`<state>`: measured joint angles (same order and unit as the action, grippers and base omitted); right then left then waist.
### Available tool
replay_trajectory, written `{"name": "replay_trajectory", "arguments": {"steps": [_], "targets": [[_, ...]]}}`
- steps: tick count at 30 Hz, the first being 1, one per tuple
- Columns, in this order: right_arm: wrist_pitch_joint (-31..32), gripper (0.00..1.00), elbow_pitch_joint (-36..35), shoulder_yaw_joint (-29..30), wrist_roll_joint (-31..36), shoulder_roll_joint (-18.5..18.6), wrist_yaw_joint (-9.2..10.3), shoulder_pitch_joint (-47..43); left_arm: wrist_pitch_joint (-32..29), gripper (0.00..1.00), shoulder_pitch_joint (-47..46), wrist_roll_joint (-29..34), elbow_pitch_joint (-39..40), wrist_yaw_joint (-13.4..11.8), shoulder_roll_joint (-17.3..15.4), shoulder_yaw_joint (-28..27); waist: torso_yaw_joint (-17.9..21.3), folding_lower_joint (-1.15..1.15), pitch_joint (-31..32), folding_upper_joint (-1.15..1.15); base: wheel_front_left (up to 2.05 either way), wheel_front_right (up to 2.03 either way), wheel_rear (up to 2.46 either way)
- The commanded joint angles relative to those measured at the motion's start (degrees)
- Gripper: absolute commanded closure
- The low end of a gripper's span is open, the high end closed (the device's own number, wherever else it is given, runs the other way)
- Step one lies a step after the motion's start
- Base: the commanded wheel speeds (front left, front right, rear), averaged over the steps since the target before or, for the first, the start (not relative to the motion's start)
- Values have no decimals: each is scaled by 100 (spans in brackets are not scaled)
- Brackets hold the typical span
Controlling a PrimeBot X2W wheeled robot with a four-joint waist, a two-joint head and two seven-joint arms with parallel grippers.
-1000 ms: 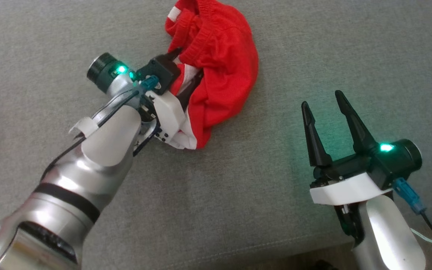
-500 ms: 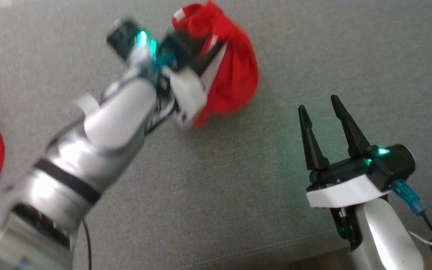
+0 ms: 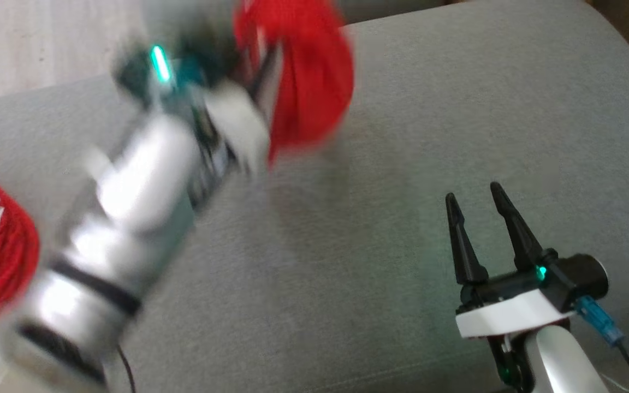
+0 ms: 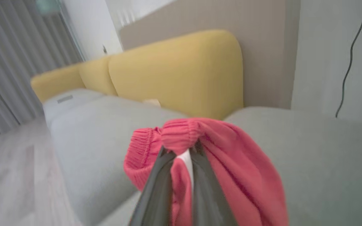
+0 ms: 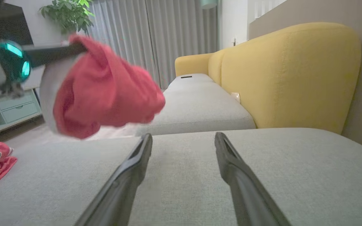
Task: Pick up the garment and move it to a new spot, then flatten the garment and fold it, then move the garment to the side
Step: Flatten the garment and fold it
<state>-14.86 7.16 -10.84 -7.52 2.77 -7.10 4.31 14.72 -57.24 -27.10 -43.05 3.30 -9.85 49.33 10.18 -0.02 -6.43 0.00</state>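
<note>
While the crumpled red garment [image 3: 309, 82] is hanging above the grey sofa cushion [image 3: 347, 262], the left pincer [image 4: 181, 152] is clamping its waistband [image 4: 181, 133]. The right pincer [image 3: 473, 192] is gaping empty, well apart.

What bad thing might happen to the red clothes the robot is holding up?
The left pincer pinches just a bunched bit of the red garment by its stretchy band, most cloth hanging loose, so it might slip out. It hangs near the far edge of the grey cushion, so a drop could land on the wooden floor.
</note>
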Motion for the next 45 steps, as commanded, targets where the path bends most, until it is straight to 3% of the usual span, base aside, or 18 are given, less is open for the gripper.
{"name": "replay_trajectory", "arguments": {"steps": [1, 10, 11, 12, 13, 19, 23, 26, 37, 45], "targets": [[-14, 0, -182, -121, 48, 10, -39, 64, 28, 100, 248, -84, 49, -51, -51, -122, -154, 2, -7, 0, 0, 0, 0], [-14, 0, -174, -69, 170, 10, -39, 67, 28, 100, 2033, -282, 110, -92, 602, 176, -430, 2, -129, 0, 0, 0, 0], [-14, 0, -166, -63, 179, 10, -39, 64, 28, 76, 2137, -313, 183, -41, 637, 240, -443, 2, -124, 0, 0, 0, 0], [-14, 0, -159, -56, 187, 10, -39, 59, 28, 47, 2213, -328, 273, 3, 660, 324, -456, 2, -116, 0, 0, 0, 0], [-14, 0, -152, -48, 195, 10, -39, 52, 28, 0, 2259, -316, 364, 37, 675, 439, -472, 2, -111, 0, 0, 0, 0], [-14, 0, -129, -36, 201, 10, -39, 5, -205, 0, 1982, 151, 1019, -68, 684, 1083, -519, 2, -55, 0, 0, 0, 0], [-14, 0, -135, -86, 162, 10, -39, -29, -423, 0, 1597, 817, 1442, -464, 222, 1306, -482, 2, -39, 0, 0, 0, 0], [-14, 0, -140, -109, 140, 10, -39, -53, -641, 0, 1530, 984, 1626, -619, -82, 1340, -434, 2, -43, 0, 0, 0, 0], [-14, 0, -163, -83, 203, 10, -39, -33, -1385, 0, 1529, 1154, 1966, -466, -705, 1670, -241, 2, -170, 0, 0, 0, 0], [-14, 0, -185, -74, 186, 10, -39, -69, -1490, 0, 1657, 1045, 2515, -685, -1200, 1498, -155, 2, -267, 0, 0, 0, 0]]}}
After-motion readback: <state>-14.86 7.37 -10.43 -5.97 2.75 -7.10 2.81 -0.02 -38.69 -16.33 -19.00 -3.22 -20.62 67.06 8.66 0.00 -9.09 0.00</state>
